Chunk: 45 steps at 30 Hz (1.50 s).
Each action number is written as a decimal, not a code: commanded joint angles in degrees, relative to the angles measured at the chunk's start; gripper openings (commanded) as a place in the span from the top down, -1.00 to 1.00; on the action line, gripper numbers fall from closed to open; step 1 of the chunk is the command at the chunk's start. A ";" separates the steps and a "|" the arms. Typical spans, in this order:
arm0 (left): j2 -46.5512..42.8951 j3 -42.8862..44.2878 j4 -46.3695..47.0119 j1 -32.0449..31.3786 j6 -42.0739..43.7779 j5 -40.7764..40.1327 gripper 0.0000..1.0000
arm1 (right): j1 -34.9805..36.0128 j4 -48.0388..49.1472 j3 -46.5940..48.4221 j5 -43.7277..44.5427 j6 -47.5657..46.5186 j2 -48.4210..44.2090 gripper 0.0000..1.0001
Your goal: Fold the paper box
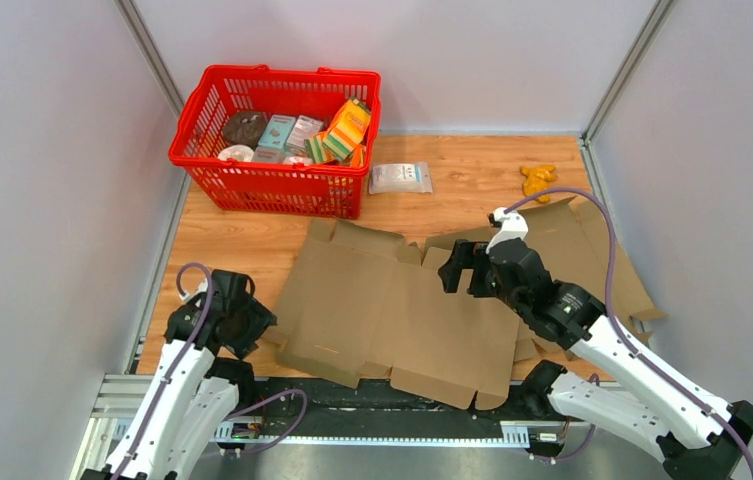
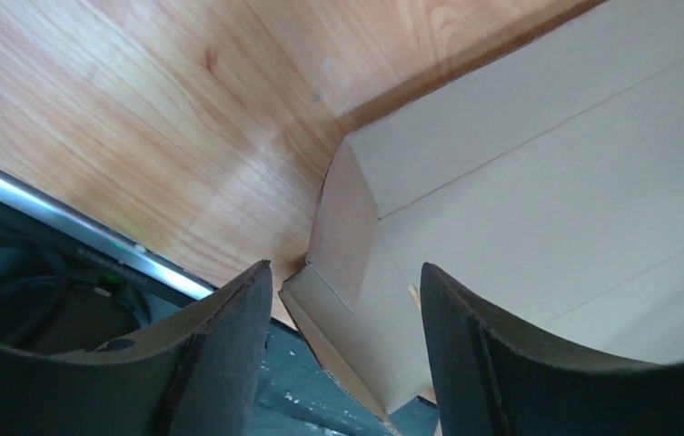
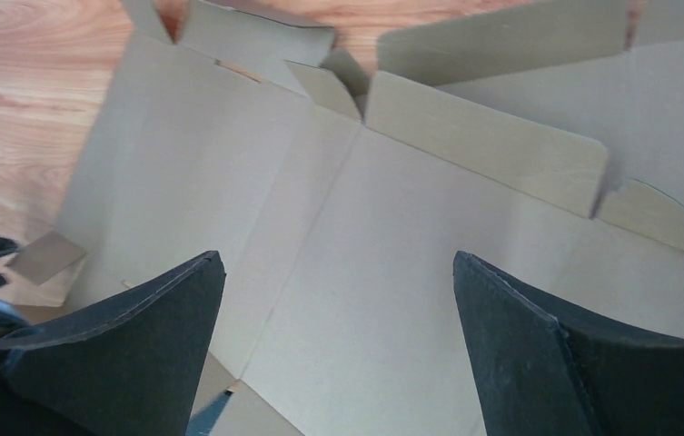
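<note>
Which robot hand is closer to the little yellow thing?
Right. The right gripper hovers near-left of the yellow thing; the left gripper sits much farther left.

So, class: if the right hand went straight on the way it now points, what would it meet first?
Most likely the paper box: the open right hand points down at its flat middle, short of the raised flap. Depth is hard to judge.

Wooden table (image 1: 232, 240), on which a flattened cardboard box (image 1: 392, 310), a second cardboard sheet (image 1: 564, 238), a red basket (image 1: 272, 190), a white packet (image 1: 400, 178) and a small yellow object (image 1: 538, 181) are laid.
</note>
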 commanded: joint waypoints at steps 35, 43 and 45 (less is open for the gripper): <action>-18.78 17.14 3.23 0.00 32.31 16.28 1.00 | 0.11 7.78 28.50 -22.67 -24.66 21.32 -1.00; -19.31 21.63 12.17 0.00 41.02 23.39 1.00 | 0.20 4.71 39.22 -32.60 -32.04 29.31 -1.00; -18.78 21.72 17.07 0.00 43.47 28.90 1.00 | 0.20 3.83 43.27 -36.46 -36.43 32.20 -1.00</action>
